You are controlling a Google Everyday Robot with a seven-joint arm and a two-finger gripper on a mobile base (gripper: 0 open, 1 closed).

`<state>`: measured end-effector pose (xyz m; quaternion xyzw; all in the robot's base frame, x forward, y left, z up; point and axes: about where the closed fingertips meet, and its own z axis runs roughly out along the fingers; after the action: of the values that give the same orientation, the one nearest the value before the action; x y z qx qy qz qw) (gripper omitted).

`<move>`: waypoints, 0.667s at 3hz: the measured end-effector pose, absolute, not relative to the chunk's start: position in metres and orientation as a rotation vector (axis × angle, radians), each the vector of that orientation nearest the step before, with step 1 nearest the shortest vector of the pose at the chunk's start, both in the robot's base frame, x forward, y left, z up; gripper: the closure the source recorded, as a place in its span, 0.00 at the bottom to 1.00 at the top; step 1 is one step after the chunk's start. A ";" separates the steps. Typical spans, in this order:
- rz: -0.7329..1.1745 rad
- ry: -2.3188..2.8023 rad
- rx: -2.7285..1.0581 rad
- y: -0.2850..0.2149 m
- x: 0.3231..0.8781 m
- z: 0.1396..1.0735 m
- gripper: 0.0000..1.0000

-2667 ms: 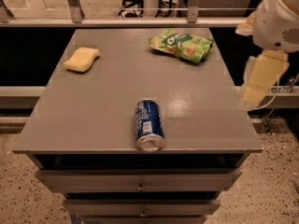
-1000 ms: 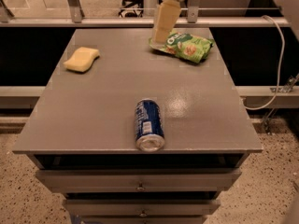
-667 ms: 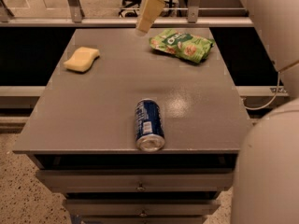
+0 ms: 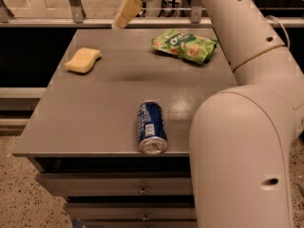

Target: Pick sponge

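The sponge [image 4: 83, 60] is a pale yellow soft block with rounded corners. It lies flat on the grey table [image 4: 95, 113] near the far left corner. My gripper [image 4: 124, 14] hangs above the table's far edge, up and to the right of the sponge and well apart from it. Its flat pale yellow fingers [image 4: 127, 11] point down and to the left. Nothing shows in the gripper. My white arm [image 4: 247, 127] reaches in from the right and fills the right side of the view.
A green crinkly snack bag [image 4: 185, 44] lies at the far right of the table. A blue can [image 4: 151, 127] lies on its side near the front edge. Drawers [image 4: 118, 186] sit below the tabletop. A railing [image 4: 71, 20] runs behind the table.
My gripper has swung from the table's right side across the far edge to the left, past the snack bag, towards the sponge. The arm now fills the right of the view.
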<state>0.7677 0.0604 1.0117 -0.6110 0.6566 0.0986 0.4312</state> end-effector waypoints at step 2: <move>0.428 1.696 -1.475 0.107 0.751 0.995 0.00</move>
<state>0.7509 0.1074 0.9948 -0.5869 0.6746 0.1703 0.4140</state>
